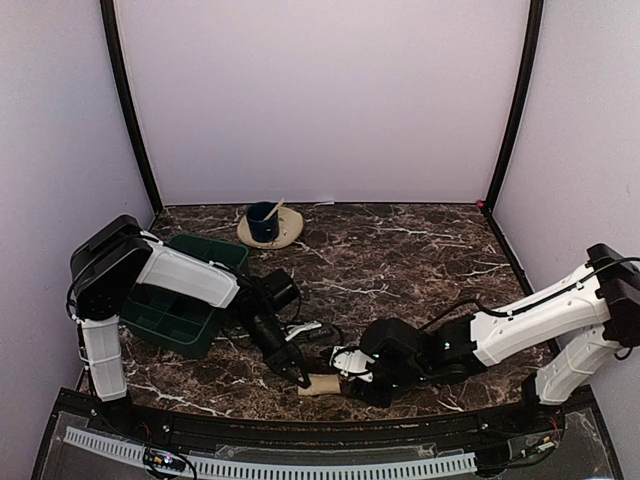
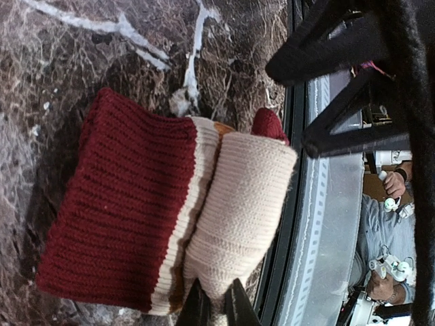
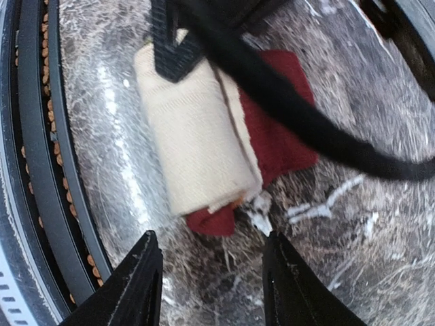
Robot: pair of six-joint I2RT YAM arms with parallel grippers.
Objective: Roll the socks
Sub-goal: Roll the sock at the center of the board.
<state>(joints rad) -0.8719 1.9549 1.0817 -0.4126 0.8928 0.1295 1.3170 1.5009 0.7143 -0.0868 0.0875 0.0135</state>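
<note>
Top view: shows socks [image 1: 322, 384] only as a small tan roll at near edge of table [image 1: 420, 250], between left gripper [image 1: 301, 376] and right gripper [image 1: 346, 364]. Tray [image 1: 178, 312] well apart, far left.

Left wrist view: reveals a dark red ribbed part lying against the tan roll, both flat on the marble. Left gripper [image 2: 216, 302] narrow, pinched on the tan roll's end.

Right wrist view, slightly blurred: socks [image 3: 204, 136] with red part behind tan. Right gripper [image 3: 211, 238] wide, nothing between fingers [image 3: 144, 275]. Socks just beyond the tips, not touching. Cable [image 3: 285, 102] crosses in front of socks.
</note>
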